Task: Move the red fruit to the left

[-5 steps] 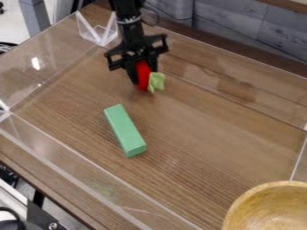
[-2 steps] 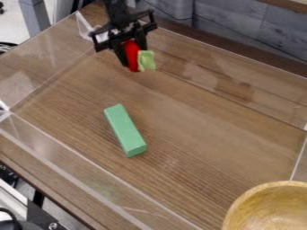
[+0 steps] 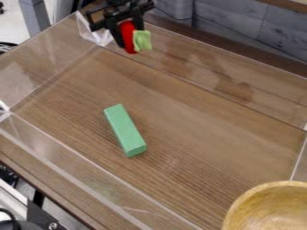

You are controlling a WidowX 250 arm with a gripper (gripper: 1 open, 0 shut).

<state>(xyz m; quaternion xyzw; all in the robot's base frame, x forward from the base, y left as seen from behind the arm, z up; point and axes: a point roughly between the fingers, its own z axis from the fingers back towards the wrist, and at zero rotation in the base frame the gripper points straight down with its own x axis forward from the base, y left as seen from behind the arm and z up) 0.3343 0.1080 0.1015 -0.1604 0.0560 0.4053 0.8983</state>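
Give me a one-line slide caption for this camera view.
Gripper shut on the red fruit, held above the wooden tray floor; green block lies mid-tray.

You see the red fruit [image 3: 126, 35] bright red with a light green top. The block [image 3: 124, 129] is green, the table [image 3: 204, 117] brown woodgrain.

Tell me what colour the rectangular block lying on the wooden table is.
The block is green; the camera view, the only one given, shows it clearly.
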